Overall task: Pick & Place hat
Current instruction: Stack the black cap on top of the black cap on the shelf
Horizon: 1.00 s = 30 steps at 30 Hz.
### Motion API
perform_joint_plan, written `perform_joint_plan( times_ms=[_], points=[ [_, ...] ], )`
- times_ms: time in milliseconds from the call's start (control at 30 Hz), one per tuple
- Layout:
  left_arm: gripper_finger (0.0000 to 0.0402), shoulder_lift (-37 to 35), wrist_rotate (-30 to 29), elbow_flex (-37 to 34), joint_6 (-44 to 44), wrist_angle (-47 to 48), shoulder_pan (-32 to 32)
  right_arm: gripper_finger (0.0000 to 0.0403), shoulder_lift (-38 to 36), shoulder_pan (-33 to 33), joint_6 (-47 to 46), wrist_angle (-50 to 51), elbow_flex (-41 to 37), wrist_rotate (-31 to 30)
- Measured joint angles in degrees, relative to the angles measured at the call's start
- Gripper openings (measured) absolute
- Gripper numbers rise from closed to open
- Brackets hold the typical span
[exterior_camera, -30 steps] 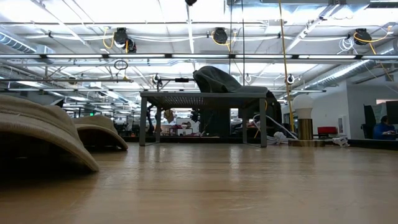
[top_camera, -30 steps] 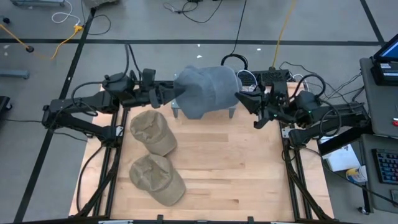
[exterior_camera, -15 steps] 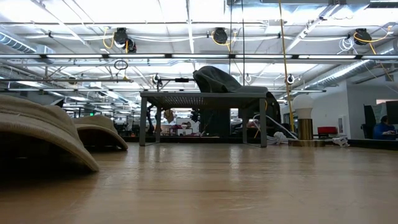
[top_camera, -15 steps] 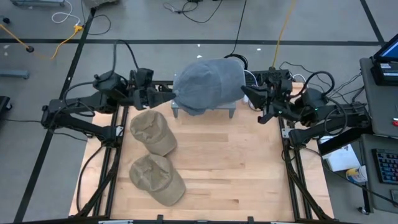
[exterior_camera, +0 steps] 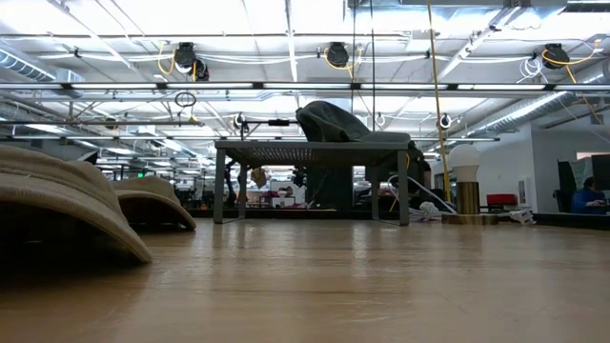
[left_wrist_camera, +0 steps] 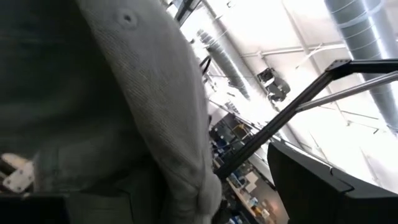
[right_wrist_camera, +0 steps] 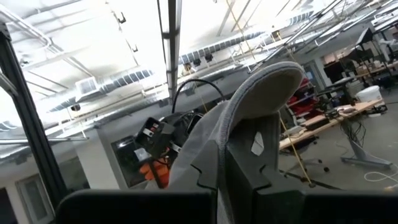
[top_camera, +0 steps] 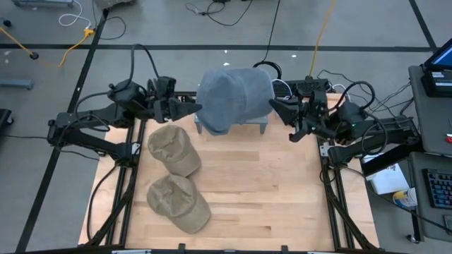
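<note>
While both arms reach in from opposite sides at the far end of the table, the left gripper [top_camera: 189, 109] is at the 9 o'clock edge of a grey-blue knitted fabric cap [top_camera: 234, 97], fingers part open. Left wrist view: grey ribbed cloth [left_wrist_camera: 149, 112] fills most of the frame right at the camera.

Right gripper [top_camera: 277, 110] clamps the cap's 3 o'clock edge. Right wrist view: its dark fingers [right_wrist_camera: 249, 162] close on the cap's pale curved brim [right_wrist_camera: 261, 93], which arches up above them.

Cap held by the right gripper only, between the two grippers, directly over a small grey metal rack on short legs [top_camera: 263, 125]; high view shows two rack feet at the cap's 6 o'clock side. Low view: the rack [exterior_camera: 310, 148] with a dark grey mound [exterior_camera: 334, 119] above its top; whether cloth touches the rack, cannot tell.

At 7 o'clock from the cap, two tan fabric caps lie on the pale wooden tabletop [top_camera: 268, 190]: nearer tan cap [top_camera: 173, 149] just beside the rack's left foot, second tan cap [top_camera: 178, 202] toward the near edge, the two touching or nearly so.

Beyond: grey floor, yellow cable [top_camera: 70, 46], black cables; laptop [top_camera: 441, 56] at 3 o'clock. Low view shows an open workshop hall with ceiling ducts, a seated person [exterior_camera: 586, 195] far right.
</note>
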<state>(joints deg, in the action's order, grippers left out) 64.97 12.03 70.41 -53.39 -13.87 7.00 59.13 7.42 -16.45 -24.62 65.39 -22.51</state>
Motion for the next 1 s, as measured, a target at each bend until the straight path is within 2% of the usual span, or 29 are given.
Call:
perform_joint_plan(
  times_ms=[267,600,733,1000],
  points=[
    [0.0269,-0.1,1.2,0.0,3.7,-8.0,0.2,0.0003,0.0,0.0,0.0,-0.1,0.0,-1.3],
    [0.0264,0.9,0.1,0.0,4.4,-6.7,0.2,0.0003,0.7,0.0,0.0,0.0,0.0,-1.4],
    [0.022,1.8,-1.1,0.0,2.2,-6.8,0.5,0.0003,0.9,0.0,0.0,-0.2,0.0,-1.5],
    [0.0074,1.8,-0.5,0.0,-2.7,-7.4,1.7,0.0003,0.9,0.0,0.1,-0.4,0.0,-1.4]
  ],
)
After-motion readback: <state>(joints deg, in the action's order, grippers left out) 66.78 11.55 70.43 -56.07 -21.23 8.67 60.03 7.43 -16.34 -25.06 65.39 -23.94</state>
